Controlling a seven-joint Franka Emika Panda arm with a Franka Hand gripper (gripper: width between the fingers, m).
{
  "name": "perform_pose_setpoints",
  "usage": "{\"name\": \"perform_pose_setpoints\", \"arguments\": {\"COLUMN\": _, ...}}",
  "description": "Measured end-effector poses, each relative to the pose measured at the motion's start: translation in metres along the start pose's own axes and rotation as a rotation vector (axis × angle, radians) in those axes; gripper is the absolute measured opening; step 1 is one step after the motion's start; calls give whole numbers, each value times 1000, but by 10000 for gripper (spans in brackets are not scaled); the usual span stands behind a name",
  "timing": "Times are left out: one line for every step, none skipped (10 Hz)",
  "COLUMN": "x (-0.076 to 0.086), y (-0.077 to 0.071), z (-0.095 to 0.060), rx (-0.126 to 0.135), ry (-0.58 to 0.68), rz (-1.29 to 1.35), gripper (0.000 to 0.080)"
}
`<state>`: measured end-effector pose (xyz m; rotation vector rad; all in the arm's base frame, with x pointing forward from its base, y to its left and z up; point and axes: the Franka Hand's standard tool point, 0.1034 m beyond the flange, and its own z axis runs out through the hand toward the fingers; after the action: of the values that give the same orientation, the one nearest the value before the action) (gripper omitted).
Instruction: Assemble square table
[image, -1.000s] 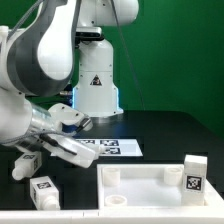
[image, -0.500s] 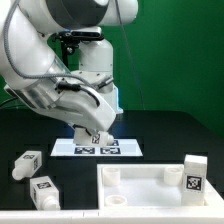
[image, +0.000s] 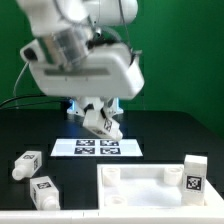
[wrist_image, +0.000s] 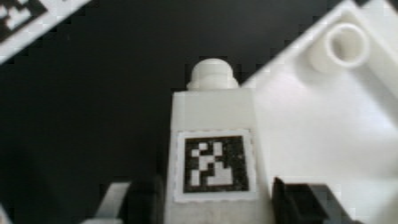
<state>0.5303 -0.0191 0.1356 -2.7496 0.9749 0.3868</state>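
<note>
Leg (wrist_image: 214, 105) now aloft near marker board (image: 98, 147) (tag (wrist_image: 214, 160) plain wrist-side)

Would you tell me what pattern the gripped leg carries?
The leg carries a black-and-white square tag; clearest in wrist view.

Black table (image: 170, 130) with marker board (image: 98, 147), square tabletop (image: 150, 195) and two legs (image: 27, 165) (image: 43, 190)
</note>
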Motion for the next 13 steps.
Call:
{"name": "perform_pose_setpoints", "arguments": {"x": 2, "y": -1, "z": 4, "rx": 9, "ry": 66, "rz": 0, "gripper": 285}}
{"name": "perform_pose_setpoints", "arguments": {"x": 3, "y": -4, "z": 6, "rx": 23, "ry": 134, "rz": 1, "gripper": 285}}
{"name": "perform_pose_setpoints", "arguments": {"x": 3, "y": -8, "z": 6, "rx": 35, "ry": 193, "rz": -2, "gripper": 285}}
{"name": "perform_pose_setpoints", "arguments": {"x": 4, "y": -15, "z": 4, "rx": 31, "ry": 243, "rz": -21, "gripper": 285}}
{"name": "perform_pose_setpoints", "arguments": {"x": 11, "y": -33, "z": -9, "rx": 4, "ry": 321, "rz": -100, "gripper": 285}}
{"name": "perform_pose_setpoints", "arguments": {"x": 23, "y": -48, "z": -17, "rx": 6, "ry": 389, "rz": -181, "gripper": 285}}
{"name": "perform_pose_setpoints", "arguments": {"x": 30, "y": -61, "z": -19, "rx": -3, "ry": 488, "rz": -252, "gripper": 285}}
{"name": "perform_pose_setpoints", "arguments": {"x": 15, "y": -67, "z": -9, "rx": -18, "ry": 547, "rz": -315, "gripper": 285}}
{"name": "perform_pose_setpoints", "arguments": {"x": 10, "y": -66, "z": -4, "rx": -19, "ry": 547, "rz": -320, "gripper": 285}}
{"name": "perform_pose_setpoints", "arguments": {"x": 12, "y": -66, "z": -5, "rx": -20, "ry": 548, "rz": -320, "gripper": 285}}
{"name": "perform_pose_setpoints", "arguments": {"x": 15, "y": -65, "z": -5, "rx": -28, "ry": 551, "rz": -341, "gripper": 285}}
{"name": "perform_pose_setpoints", "arguments": {"x": 25, "y": -65, "z": -3, "rx": -50, "ry": 562, "rz": -390, "gripper": 285}}
{"name": "perform_pose_setpoints", "arguments": {"x": 39, "y": -68, "z": -6, "rx": -72, "ry": 583, "rz": -462, "gripper": 285}}
